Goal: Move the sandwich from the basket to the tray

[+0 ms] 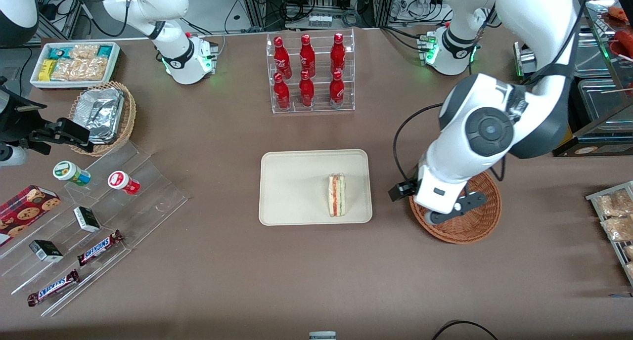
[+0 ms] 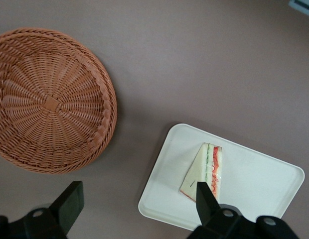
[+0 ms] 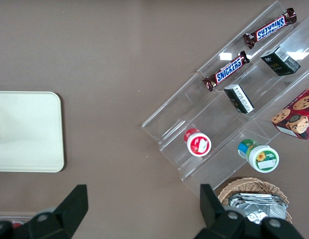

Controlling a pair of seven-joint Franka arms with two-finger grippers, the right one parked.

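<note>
sandwich (image 1: 337,195) on tray (image 1: 292,187) (fingers (image 2: 71,201) apart, clear)

A clear rack of red bottles (image 1: 310,73) stands far from the front camera. Toward the parked arm's end sit a snack box (image 1: 75,63), a foil-filled pale basket (image 1: 104,115) and, nearer, a stepped acrylic stand (image 1: 148,191) holding Snickers bars (image 1: 100,247).

Reddish-brown woven basket (image 2: 50,99), cream-beige tray (image 1: 296,182), sandwich (image 1: 337,195) of white bread with red-orange and green stripes, black-fingered gripper (image 2: 137,204) spread wide above a plain brown table (image 1: 222,261)
</note>
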